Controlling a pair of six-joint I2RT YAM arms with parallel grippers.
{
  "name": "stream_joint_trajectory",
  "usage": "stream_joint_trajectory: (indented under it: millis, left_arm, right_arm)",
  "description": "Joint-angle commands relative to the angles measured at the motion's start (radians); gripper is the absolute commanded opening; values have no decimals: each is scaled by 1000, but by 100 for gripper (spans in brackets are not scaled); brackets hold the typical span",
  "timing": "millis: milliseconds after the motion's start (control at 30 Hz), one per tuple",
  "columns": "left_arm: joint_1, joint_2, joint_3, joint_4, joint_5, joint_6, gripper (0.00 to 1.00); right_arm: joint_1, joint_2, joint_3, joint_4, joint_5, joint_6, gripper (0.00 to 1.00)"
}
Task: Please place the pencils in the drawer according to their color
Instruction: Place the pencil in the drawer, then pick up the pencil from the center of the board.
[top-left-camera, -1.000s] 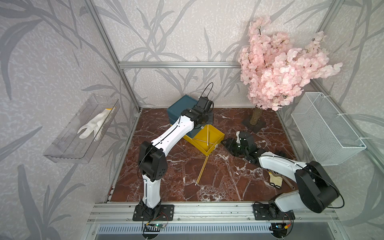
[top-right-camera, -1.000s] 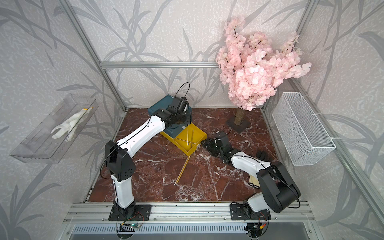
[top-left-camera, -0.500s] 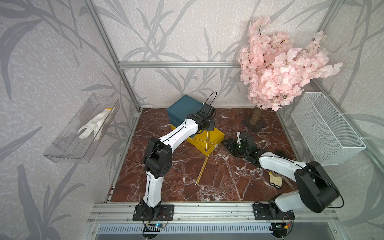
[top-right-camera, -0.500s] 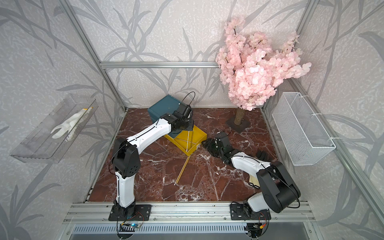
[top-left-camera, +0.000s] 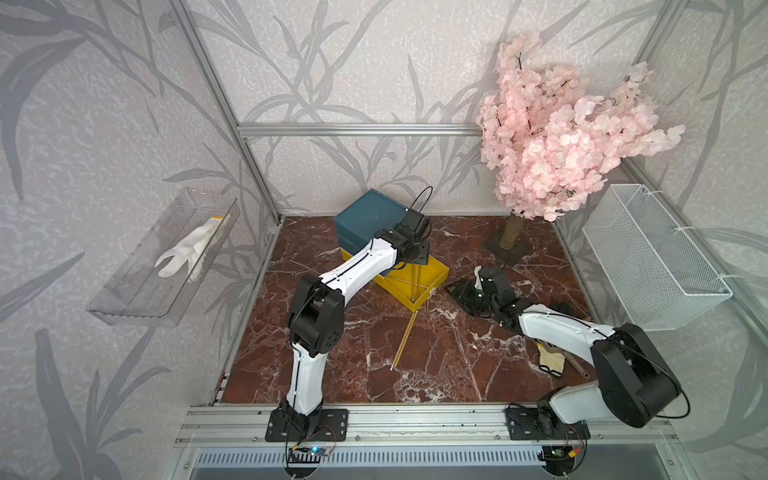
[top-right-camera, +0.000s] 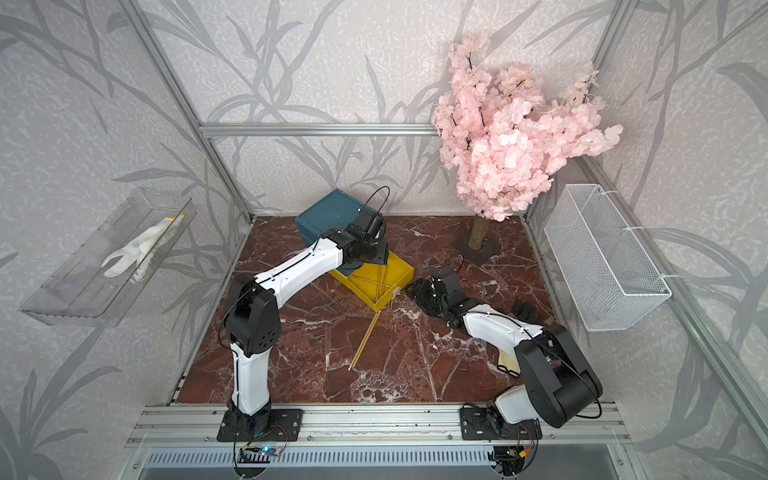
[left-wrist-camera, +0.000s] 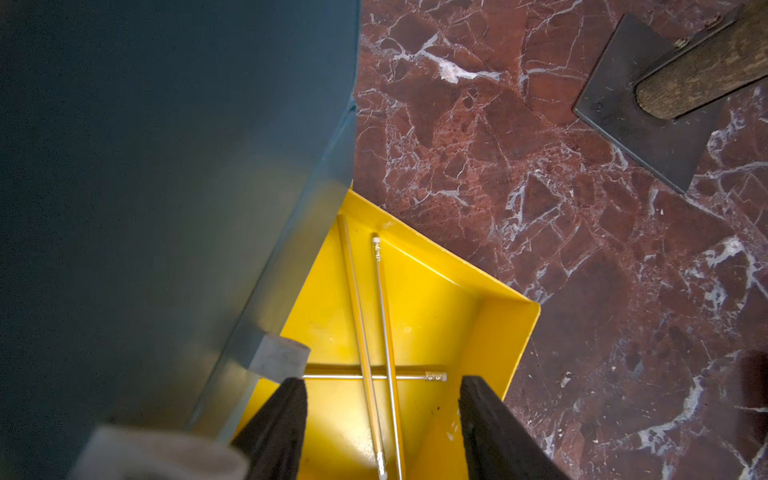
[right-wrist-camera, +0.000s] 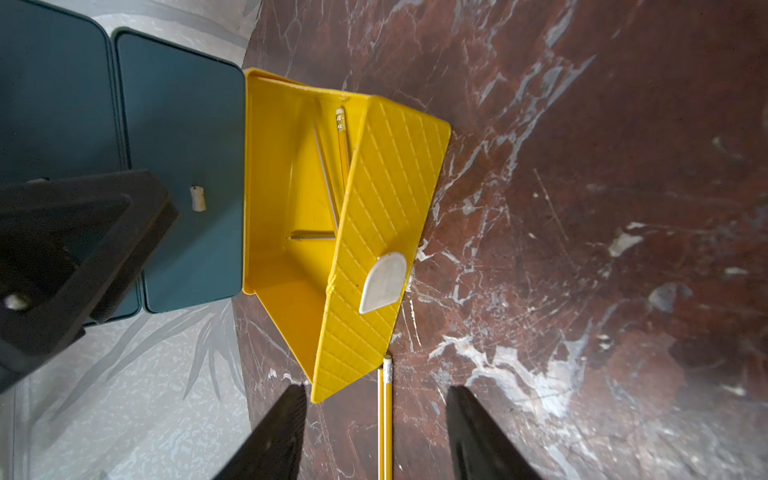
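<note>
In both top views the drawer (top-left-camera: 370, 218) stands at the back of the marble floor (top-left-camera: 449, 365) with its yellow tier (top-left-camera: 438, 275) pulled out toward the middle. My left pincer (top-left-camera: 417, 258) hangs over that tier, and my right pincer (top-right-camera: 415, 288) sits low just beside the tier's front corner. Two yellow pencils, the floor pencils (top-left-camera: 404, 336), lie side by side on the marble with their far ends at that same corner. In the left wrist view my left pincer's jaws stand apart with nothing between them, above the open tier, where three yellow pencils (left-wrist-camera: 386, 311) lie: two lengthwise and one lying across them. The teal tiers (left-wrist-camera: 166, 208) above are pushed in. In the right wrist view my right pincer's jaws also stand apart and empty. The floor pencils run between them, one's pale end just beside the lower corner of the tier's front, below the white pull tab (right-wrist-camera: 384, 282). I cannot tell whether my tips touch the marble. I judge the step in hand to be filling the yellow tier, with these two pencils left outside it. I see no dark or teal pencils in any view, so I cannot say how those colours stand. The next move, as I read it, is for my left pincer to come down to the yellow tier's front and close there, with my right pincer staying where it is
</note>
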Motion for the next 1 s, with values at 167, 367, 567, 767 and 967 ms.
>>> stream_joint_trajectory:
  millis: [167,367,567,767,967]
  left_arm:
    - [-7,-116,59,-32,55,-58,67]
    - [-6,-277,-89,-93,65,-44,68]
    - [-12,-513,-415,-101,98,-12,69]
    - [-44,-668,-687,-78,156,4,72]
    - [-85,-633,-784,-48,197,7,72]
  right_arm:
    - [20,-53,56,-120,5,-30,58]
    - [82,-84,69,-201,47,-56,58]
    - [131,-97,57,-247,78,-66,58]
    - [166,-91,48,-270,94,-69,58]
    - [173,-52,52,-267,89,-55,58]
